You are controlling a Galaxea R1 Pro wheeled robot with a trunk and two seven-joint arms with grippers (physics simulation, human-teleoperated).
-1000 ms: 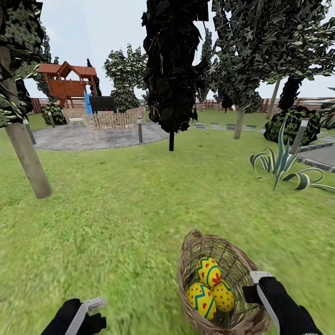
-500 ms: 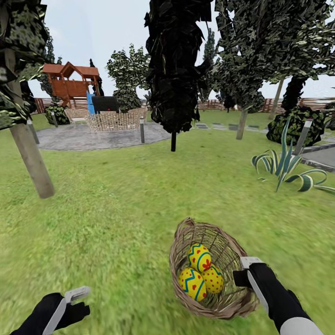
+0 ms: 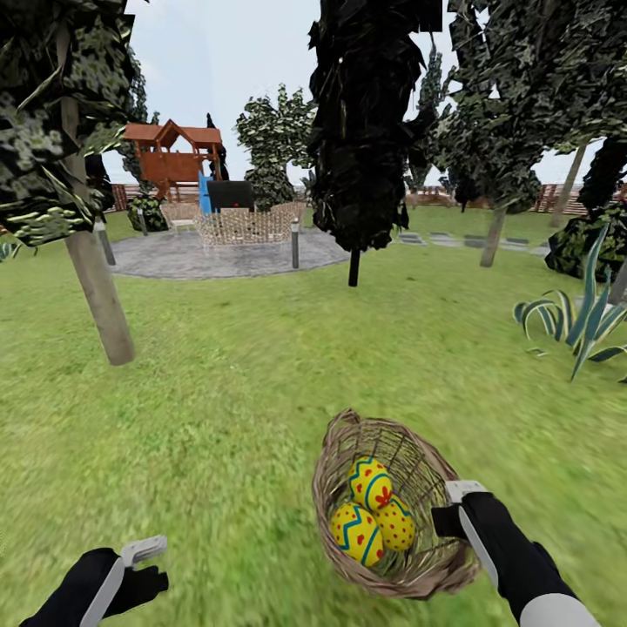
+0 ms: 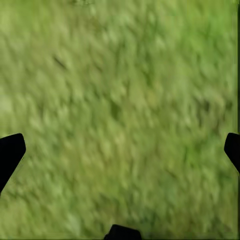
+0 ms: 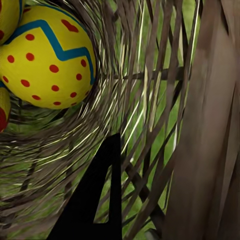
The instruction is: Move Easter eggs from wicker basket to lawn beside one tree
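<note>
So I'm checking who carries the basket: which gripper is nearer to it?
Right. The right gripper is at the basket's rim, with the wicker right against its camera. The left gripper hangs apart over bare lawn, well off to the basket's side.

Yellow egg at 10 o'clock, close up: blue zigzag band, red dots, one red heart-like mark near top. Parts of two more eggs at frame edge, 9 to 11 o'clock. Wicker basket weave crosses centre, green grass visible through gaps. Broad brown wicker strip at 3 o'clock. Black gripper finger at 6 o'clock, inside weave; jaw state unclear.
</note>
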